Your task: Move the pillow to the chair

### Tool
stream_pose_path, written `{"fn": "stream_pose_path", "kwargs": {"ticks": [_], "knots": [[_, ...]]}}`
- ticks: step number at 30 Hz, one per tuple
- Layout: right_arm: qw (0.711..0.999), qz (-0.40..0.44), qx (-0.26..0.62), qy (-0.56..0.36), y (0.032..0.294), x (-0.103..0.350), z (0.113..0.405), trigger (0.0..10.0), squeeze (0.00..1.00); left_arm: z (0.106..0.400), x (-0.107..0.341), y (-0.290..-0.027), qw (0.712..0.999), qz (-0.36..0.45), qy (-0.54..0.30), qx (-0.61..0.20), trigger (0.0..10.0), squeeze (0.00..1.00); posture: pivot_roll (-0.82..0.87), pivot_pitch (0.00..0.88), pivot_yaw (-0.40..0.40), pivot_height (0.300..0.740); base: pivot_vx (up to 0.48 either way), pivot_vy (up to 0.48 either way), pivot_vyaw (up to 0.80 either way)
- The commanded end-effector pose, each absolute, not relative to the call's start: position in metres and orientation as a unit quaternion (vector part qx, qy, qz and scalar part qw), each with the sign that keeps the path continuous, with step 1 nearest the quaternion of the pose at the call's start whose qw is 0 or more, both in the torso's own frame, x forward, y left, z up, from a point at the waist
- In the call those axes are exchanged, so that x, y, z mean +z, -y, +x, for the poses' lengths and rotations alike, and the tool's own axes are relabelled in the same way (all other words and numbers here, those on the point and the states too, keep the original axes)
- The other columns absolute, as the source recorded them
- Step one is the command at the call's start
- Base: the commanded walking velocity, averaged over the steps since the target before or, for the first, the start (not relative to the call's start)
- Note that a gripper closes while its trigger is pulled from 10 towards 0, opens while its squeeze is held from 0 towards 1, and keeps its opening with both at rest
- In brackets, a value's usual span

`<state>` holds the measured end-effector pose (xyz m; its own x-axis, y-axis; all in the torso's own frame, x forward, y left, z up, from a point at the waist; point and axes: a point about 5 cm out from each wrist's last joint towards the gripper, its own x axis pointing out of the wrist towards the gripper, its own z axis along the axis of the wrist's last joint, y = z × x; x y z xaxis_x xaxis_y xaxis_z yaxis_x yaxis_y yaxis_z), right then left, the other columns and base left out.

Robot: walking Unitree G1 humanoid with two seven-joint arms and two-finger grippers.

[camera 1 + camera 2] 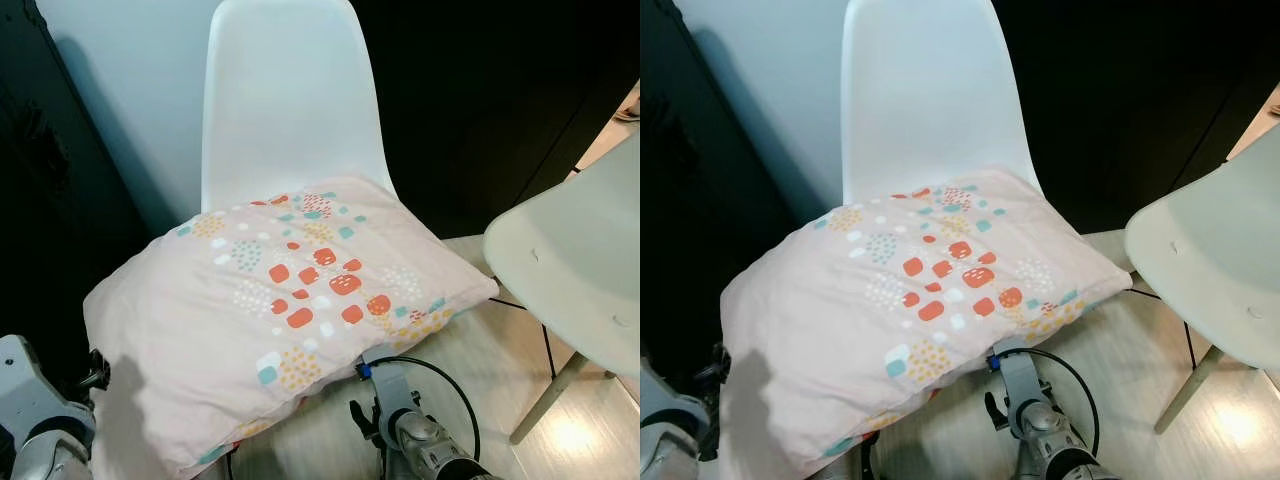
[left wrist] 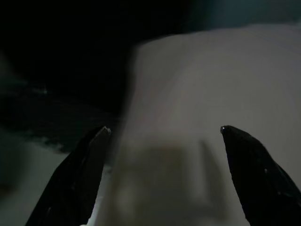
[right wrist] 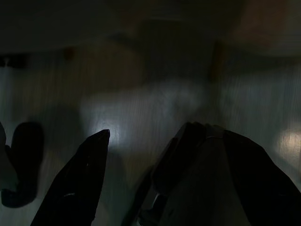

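A pale pink pillow (image 1: 290, 300) with orange, teal and yellow patches lies across the seat of a white plastic chair (image 1: 285, 100), and its near corner overhangs the seat's front. My left arm (image 1: 35, 420) is low beside the pillow's near left corner. In the left wrist view the left gripper (image 2: 164, 129) is open, with pale pillow fabric (image 2: 211, 94) just beyond its fingertips. My right arm (image 1: 420, 430) sits below the pillow's front edge. The right gripper (image 3: 164, 133) is open over the dim floor, gripping nothing.
A second white chair (image 1: 580, 280) on thin legs stands close at the right. A dark cabinet (image 1: 40, 200) rises on the left, with dark panels behind the chair at the right. Light wood floor (image 1: 480, 370) shows between the two chairs.
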<state>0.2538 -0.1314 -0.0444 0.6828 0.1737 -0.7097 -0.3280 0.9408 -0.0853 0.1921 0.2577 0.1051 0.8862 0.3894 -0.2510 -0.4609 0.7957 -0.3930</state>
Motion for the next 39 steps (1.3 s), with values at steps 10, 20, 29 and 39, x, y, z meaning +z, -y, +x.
{"fn": "stream_pose_path", "kwargs": {"ticks": [10, 20, 29, 39], "knots": [[0.896, -0.103, 0.136, -0.410, 0.135, -0.055, 0.240, 10.0, 0.00, 0.198, 0.061, -0.261, 0.882, -0.402, -0.079, 0.232, 10.0, 0.00, 0.07, 0.178, -0.060, 0.575, 0.000, 0.000, 0.00], [0.897, -0.102, 0.134, -0.409, 0.137, -0.055, 0.241, 10.0, 0.00, 0.204, 0.034, -0.263, 0.831, -0.490, -0.101, 0.243, 10.0, 0.00, 0.07, 0.184, -0.073, 0.575, 0.000, 0.000, 0.00], [0.899, -0.101, 0.135, -0.404, 0.136, -0.052, 0.244, 10.0, 0.00, 0.245, 0.055, -0.268, 0.821, -0.537, -0.064, 0.185, 0.0, 0.00, 0.06, 0.183, -0.081, 0.575, 0.000, 0.000, 0.00], [0.904, -0.095, 0.129, -0.397, 0.137, -0.049, 0.249, 10.0, 0.00, 0.256, 0.049, -0.262, 0.807, -0.556, -0.104, 0.171, 0.0, 0.00, 0.05, 0.178, -0.078, 0.575, 0.000, 0.000, 0.00]]}}
